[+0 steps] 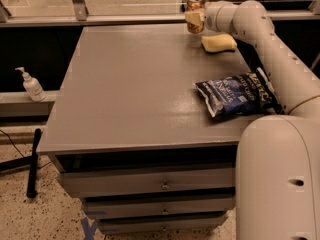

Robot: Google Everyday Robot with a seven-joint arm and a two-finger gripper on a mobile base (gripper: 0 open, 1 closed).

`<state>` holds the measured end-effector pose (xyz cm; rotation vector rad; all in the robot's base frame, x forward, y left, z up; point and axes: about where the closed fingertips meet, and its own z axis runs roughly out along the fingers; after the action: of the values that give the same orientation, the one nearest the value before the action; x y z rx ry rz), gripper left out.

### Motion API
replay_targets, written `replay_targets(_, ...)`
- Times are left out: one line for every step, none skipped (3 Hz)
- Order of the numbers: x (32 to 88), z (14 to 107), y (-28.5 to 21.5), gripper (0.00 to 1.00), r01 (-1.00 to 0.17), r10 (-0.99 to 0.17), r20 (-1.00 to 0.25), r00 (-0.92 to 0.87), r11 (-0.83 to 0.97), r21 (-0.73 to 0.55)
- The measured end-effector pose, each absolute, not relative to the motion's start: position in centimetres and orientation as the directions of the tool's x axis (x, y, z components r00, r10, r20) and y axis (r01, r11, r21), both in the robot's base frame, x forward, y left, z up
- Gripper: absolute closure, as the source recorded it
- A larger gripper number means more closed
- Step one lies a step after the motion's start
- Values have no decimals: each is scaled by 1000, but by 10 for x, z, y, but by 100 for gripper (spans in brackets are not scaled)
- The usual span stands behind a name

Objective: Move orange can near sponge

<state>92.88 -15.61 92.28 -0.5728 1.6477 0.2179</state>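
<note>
Small orange-copper metal drink can (196, 4): upright at far edge of grey table (125, 84), clamped in pale two-finger gripper (194, 19). Held just beside pale yellow rectangular sponge (218, 42), probably for set-down there. Base contact with table: cannot tell. Count: one can, one sponge, one crinkled blue chip bag (235, 94).

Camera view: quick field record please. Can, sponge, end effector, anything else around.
can: upright, at the table's far edge, silver top showing
end effector: at the can's middle, shut on it
can on table or lifted: cannot tell
sponge: flat, just right of the can, slightly nearer the camera, not touching it
bag: blue, crinkled, flat, right side, beside the arm
table: grey, drawers below
pump bottle: on the ledge, left of the table
</note>
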Motion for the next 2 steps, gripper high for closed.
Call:
replay_targets(925,917,-159,100,-484,-232,-969,-91,860,-160)
replay_targets(920,910,-162,100,-480,-223,-967,-121,866,-140)
